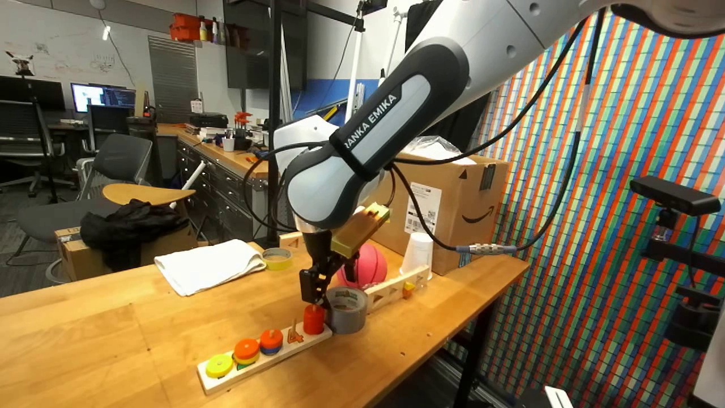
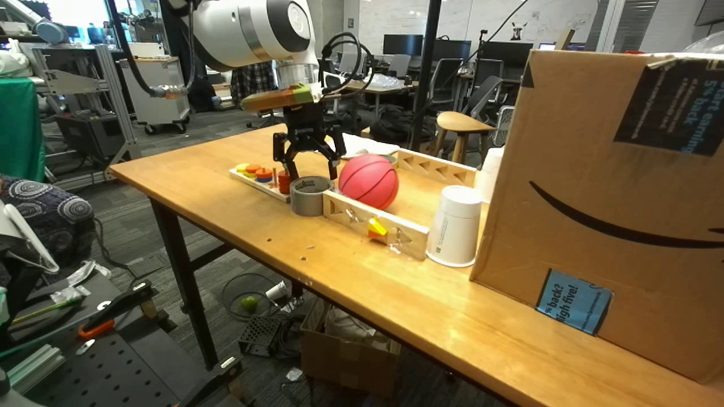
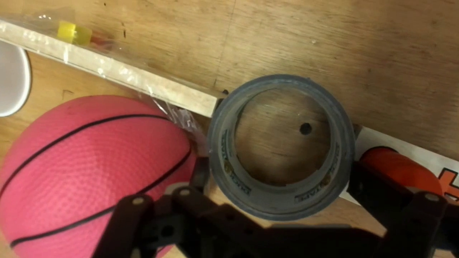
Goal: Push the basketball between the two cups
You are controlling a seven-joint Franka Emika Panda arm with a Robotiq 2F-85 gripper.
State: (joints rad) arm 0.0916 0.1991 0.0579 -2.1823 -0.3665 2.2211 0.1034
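The pinkish-red basketball [image 1: 371, 263] [image 2: 369, 181] [image 3: 89, 154] rests on the table between two low wooden rails, beside my gripper [image 1: 338, 292] [image 2: 313, 176] [image 3: 279, 175]. Two white cups stand by the rails' far ends in an exterior view: the near cup [image 2: 455, 226] is upside down, and the back cup [image 2: 491, 169] is partly hidden. My fingers are spread wide, one on each side of a grey duct tape roll [image 1: 346, 320] [image 2: 308, 204] [image 3: 276, 204]. Whether they touch the roll I cannot tell. A cup [image 3: 12, 77] peeks in at the wrist view's left edge.
The near rail [image 1: 391, 294] [image 2: 339, 209] meets the tape roll; the far rail [image 2: 435, 167] runs behind the ball. A board with coloured discs [image 1: 266, 360] lies against the roll. A large cardboard box [image 1: 478, 198] backs the cups. A white cloth [image 1: 212, 265] and yellow tape [image 1: 277, 259] lie farther off.
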